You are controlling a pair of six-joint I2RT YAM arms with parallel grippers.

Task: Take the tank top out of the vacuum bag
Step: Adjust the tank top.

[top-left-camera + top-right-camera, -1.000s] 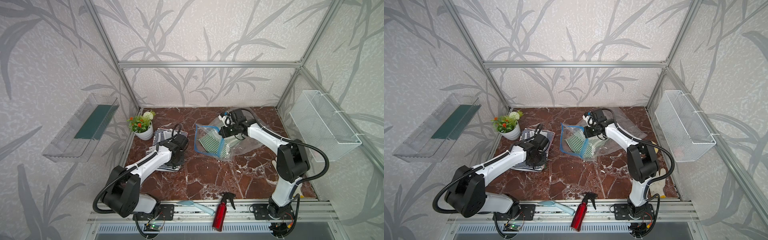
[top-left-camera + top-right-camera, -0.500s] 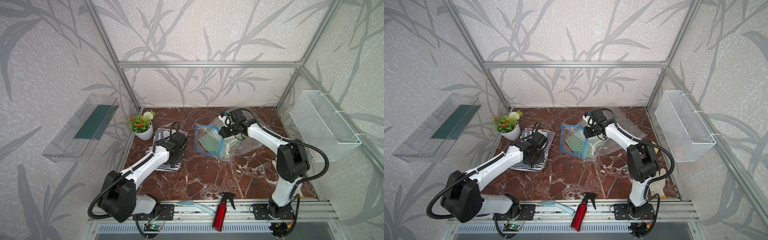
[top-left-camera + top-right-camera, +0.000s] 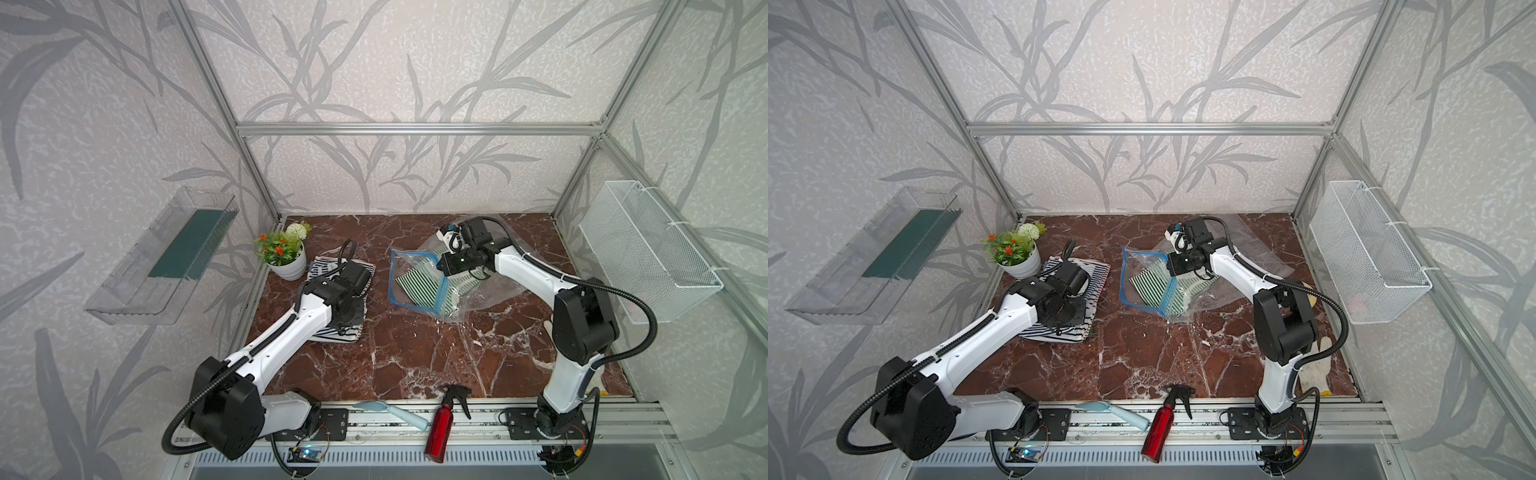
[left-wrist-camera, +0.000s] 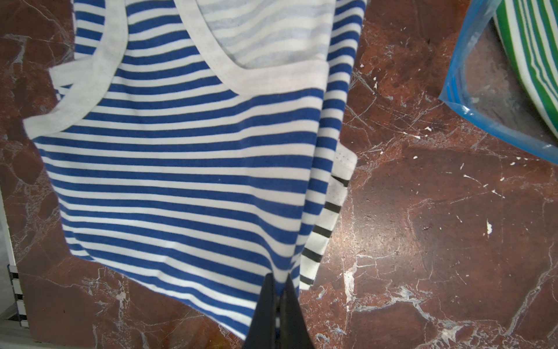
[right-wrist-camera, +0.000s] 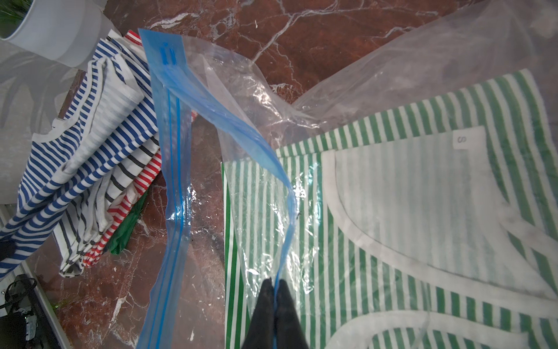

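Two shut grippers: one over the stack, one on the bag.
Near the potted plant point(image 3: 286, 266), the left gripper point(image 4: 279, 290) has its jaws pressed together at the hem of the blue-striped tank top point(image 4: 181, 166) atop a stack of folded striped tops point(image 5: 99, 193); whether it pinches cloth I cannot tell. Further right, the vacuum bag point(image 3: 469, 299) lies mid-table, mouth open, with the green-striped tank top point(image 5: 422, 181) inside. The right gripper point(image 5: 274, 287) pinches the upper blue zip strip point(image 5: 211, 99), holding it raised.

Green tank top point(image 5: 422, 196) inside vacuum bag point(image 5: 173, 169)
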